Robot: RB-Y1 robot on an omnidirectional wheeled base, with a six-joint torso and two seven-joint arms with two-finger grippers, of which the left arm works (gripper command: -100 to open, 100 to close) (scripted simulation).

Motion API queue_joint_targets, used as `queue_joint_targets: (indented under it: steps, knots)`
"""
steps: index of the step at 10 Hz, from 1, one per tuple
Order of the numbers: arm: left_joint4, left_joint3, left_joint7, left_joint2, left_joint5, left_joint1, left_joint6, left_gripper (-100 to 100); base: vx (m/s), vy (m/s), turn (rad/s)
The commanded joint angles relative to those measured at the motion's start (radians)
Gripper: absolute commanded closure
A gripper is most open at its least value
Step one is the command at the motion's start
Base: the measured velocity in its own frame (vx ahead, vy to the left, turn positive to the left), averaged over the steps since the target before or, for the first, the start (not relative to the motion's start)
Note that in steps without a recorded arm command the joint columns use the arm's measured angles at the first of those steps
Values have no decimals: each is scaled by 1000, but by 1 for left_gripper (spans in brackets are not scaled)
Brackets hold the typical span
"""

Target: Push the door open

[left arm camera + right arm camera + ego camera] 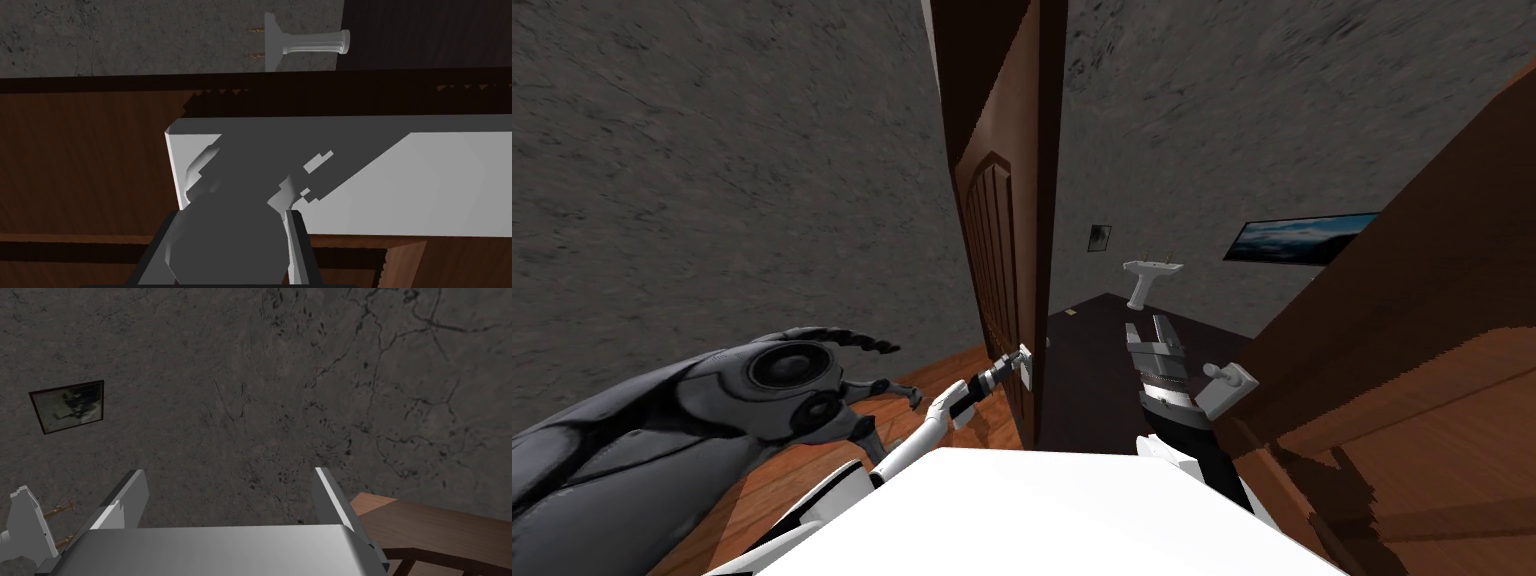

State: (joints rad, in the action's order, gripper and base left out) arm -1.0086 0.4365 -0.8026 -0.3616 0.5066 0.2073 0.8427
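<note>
1. Left gripper [231,215]: jaws clamped on the grey handle [225,250], pressing its sides, against a white plate [380,185].
2. Right gripper [1152,330]: jaws spread wide, holding nothing, in the gap beside the door.
3. The brown door [1002,200] stands ajar straight ahead, its long axis vertical and its free edge facing me.
4. A white sink [1149,278] stands by the far wall.

A gap lies open between door [1004,230] and brown panel [1412,330].

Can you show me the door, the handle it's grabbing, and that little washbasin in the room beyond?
door [992,250]: head view, its brown panelled face.
handle [230,222]: left wrist view, its shadowed grey knob.
washbasin [1153,268]: head view, the white bowl.
</note>
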Motion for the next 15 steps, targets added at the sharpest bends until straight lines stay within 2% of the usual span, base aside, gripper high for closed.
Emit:
queue_joint_targets:
  steps: [1, 3, 4, 6, 9, 13, 14, 15]
  knots:
    - [12, -23, 44, 26, -27, 25, -33, 100, 83, -59, 37]
    - [13, -29, 97, 68, -54, 29, -84, 100, 114, -39, 26]
    - [11, -14, 46, 35, -35, 30, -60, -100, -41, 25, 51]
    - [3, -6, 22, 19, -27, 30, -60, -100, -157, 65, 20]
    - [-22, 19, -49, -29, -5, 32, -58, -100, -167, 89, 41]
    - [-45, 42, -115, -73, 15, 34, -56, -100, -134, 81, 30]
    - [-42, 38, -102, -65, 12, 32, -57, -100, -57, 33, 1]
    - [-36, 37, -94, -48, 9, 39, -76, -100, 83, -66, -110]
